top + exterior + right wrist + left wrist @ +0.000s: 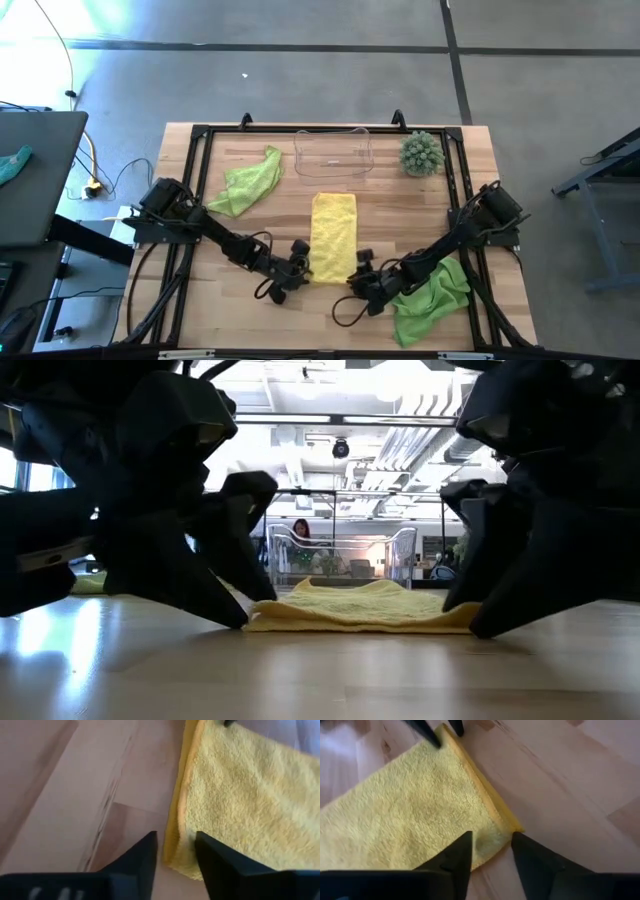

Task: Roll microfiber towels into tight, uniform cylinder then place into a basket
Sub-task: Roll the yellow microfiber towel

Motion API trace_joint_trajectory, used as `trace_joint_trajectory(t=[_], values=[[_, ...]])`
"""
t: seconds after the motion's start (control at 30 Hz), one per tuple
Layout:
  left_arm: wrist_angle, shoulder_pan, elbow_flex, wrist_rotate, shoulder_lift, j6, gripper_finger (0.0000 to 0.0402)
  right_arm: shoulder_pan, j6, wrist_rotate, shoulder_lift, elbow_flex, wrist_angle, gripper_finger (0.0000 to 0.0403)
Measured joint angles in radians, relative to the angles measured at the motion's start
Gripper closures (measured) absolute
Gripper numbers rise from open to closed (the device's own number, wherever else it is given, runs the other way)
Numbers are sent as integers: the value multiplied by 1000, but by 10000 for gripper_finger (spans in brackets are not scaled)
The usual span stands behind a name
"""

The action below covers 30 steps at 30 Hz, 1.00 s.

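- The yellow towel (333,236) lay folded into a long strip in the middle of the wooden table (420,205), its far short end just in front of the clear basket (334,155) and its near short end between the two grippers.
- The left gripper (298,268) sat low on the table at the near left corner of the yellow towel. In the left wrist view its two dark fingers (455,862) stood a narrow gap apart, straddling that corner (492,842), with yellow cloth showing between them; whether they already pinched it could not be told.
- The right gripper (362,275) sat at the near right corner of the same towel. In the right wrist view its fingers (142,855) were likewise a narrow gap apart with the towel's edge (175,847) between them; a firm grip could not be confirmed.
- In the low view, both grippers' fingertips touched the tabletop at either end of the towel's near edge (360,615).
- One lime green towel (247,183) lay crumpled on the left side of the table, near the basket's left end.
- The second lime green towel (432,297) lay bunched at the near right, beside and partly under the right arm.
- The basket stood at the far edge of the table, and no towel could be seen in it.
- A spiky green plant (421,153) stood just right of the basket.
- A small teal cloth (14,163) rested on a dark side surface off to the left.
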<state>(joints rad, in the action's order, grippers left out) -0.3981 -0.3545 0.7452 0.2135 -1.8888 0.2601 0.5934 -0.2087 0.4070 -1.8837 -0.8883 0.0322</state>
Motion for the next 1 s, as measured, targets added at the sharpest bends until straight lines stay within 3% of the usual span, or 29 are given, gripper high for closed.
trace_joint_trajectory(t=[0.23,0.37,0.5,0.77,1.0], values=[[-8,-1,-1,-6,-2,-110,373,-1,-194,3,-2,2,8,390],[-11,-1,-1,-6,-2,-161,397,-4,-268,11,-4,5,43,392],[-12,-2,-1,-5,-2,-178,384,-18,-333,1,-6,6,89,398],[-12,-27,-1,14,2,-179,351,-76,-546,-163,-5,5,123,401],[9,-50,0,103,48,-139,305,-97,-587,-247,16,5,164,402]])
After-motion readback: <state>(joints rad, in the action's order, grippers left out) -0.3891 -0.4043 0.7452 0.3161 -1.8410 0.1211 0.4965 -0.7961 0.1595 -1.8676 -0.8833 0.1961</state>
